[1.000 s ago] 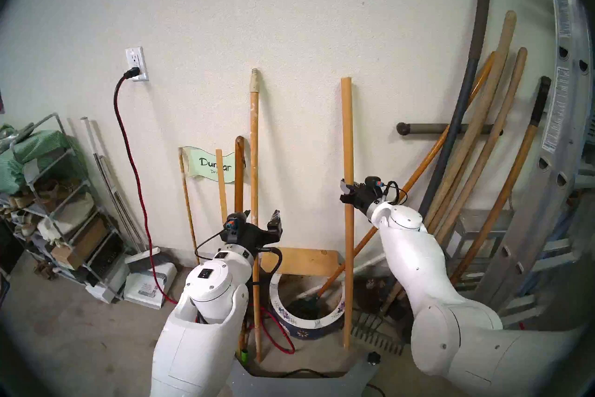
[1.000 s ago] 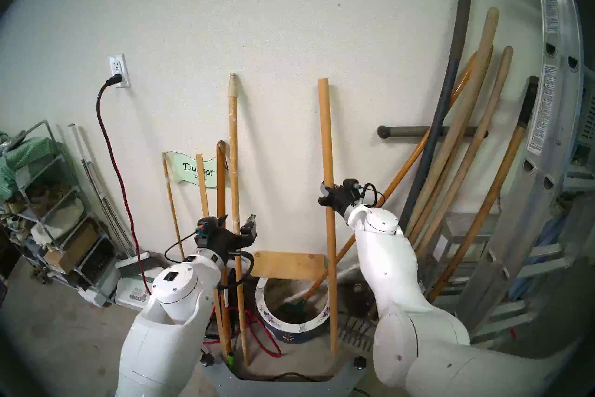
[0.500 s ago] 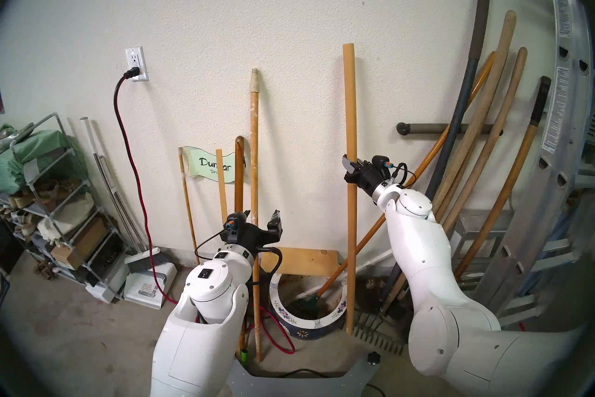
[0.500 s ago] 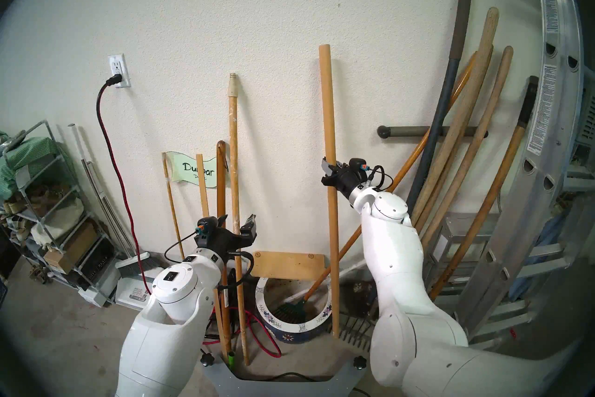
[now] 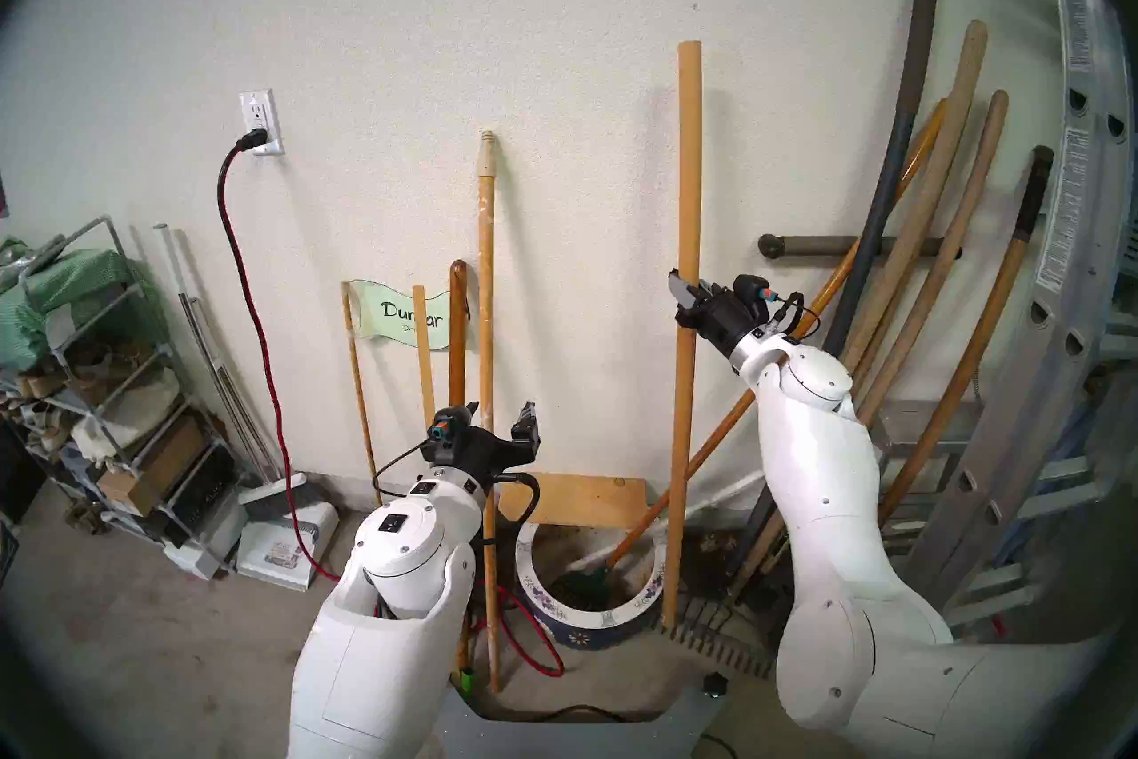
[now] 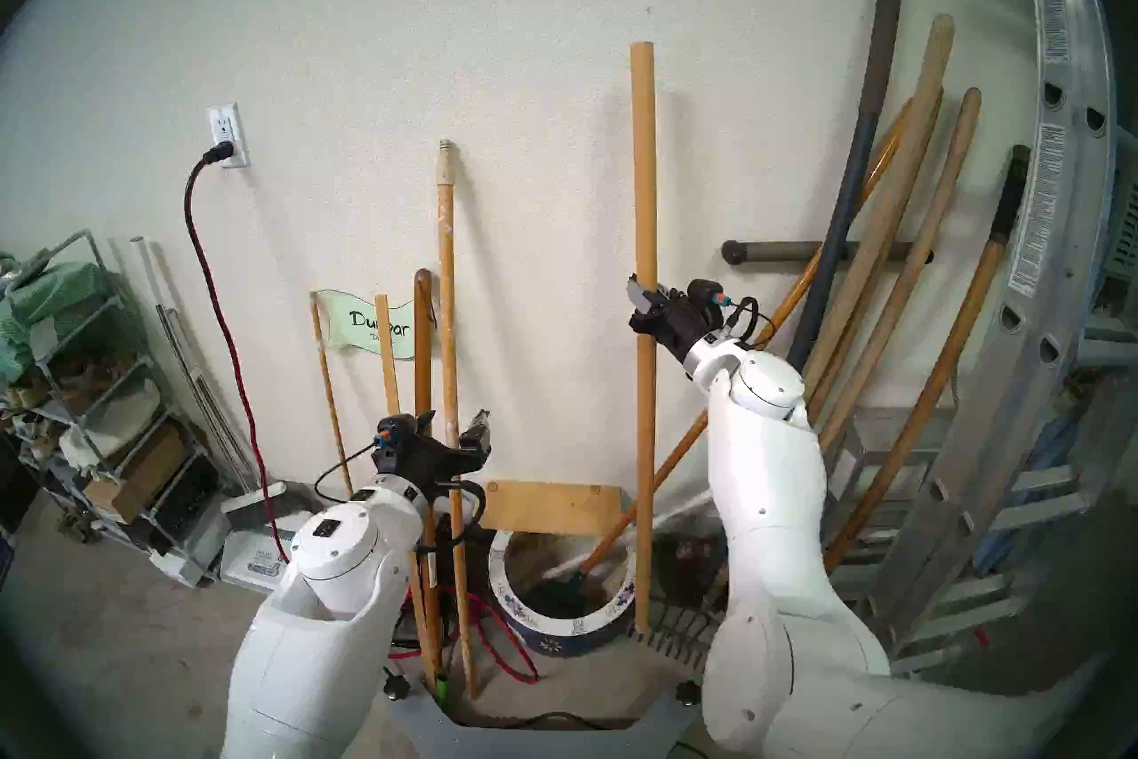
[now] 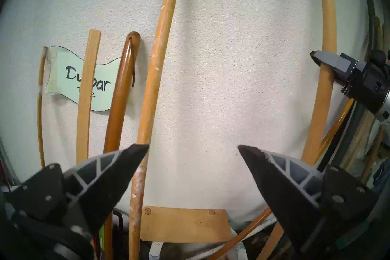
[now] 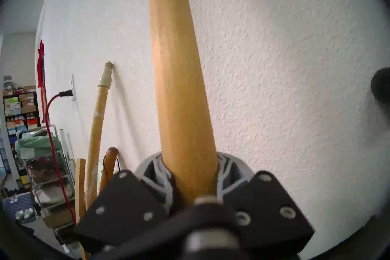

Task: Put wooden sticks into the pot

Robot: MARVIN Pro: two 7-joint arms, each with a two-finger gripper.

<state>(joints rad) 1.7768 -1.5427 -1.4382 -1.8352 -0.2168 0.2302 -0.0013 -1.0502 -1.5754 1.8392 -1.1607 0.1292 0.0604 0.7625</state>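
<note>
My right gripper [image 5: 686,302] is shut on the plain wooden stick [image 5: 685,172] and holds it upright off the floor. The stick's lower end hangs just outside the right rim of the blue pot [image 5: 616,613] with its white flowered rim. In the right wrist view the stick [image 8: 179,84] runs up from my shut gripper [image 8: 190,173]. My left gripper [image 5: 500,419] is open, with one finger on each side of the paint-flecked stick [image 5: 486,277], which leans on the wall. In the left wrist view that stick [image 7: 154,84] passes by the left finger [image 7: 118,164].
A tan board [image 5: 579,499] stands behind the pot. An orange-handled rake [image 5: 739,413] rests its green head in the pot. Metal rake tines [image 5: 720,647] lie right of the pot. Tool handles [image 5: 924,277], a ladder [image 5: 1059,308], a red cord [image 5: 258,320] and a shelf rack [image 5: 104,369] crowd the sides.
My right gripper has risen, lifting the plain stick off the floor. The left arm and the paint-flecked stick have not moved.
</note>
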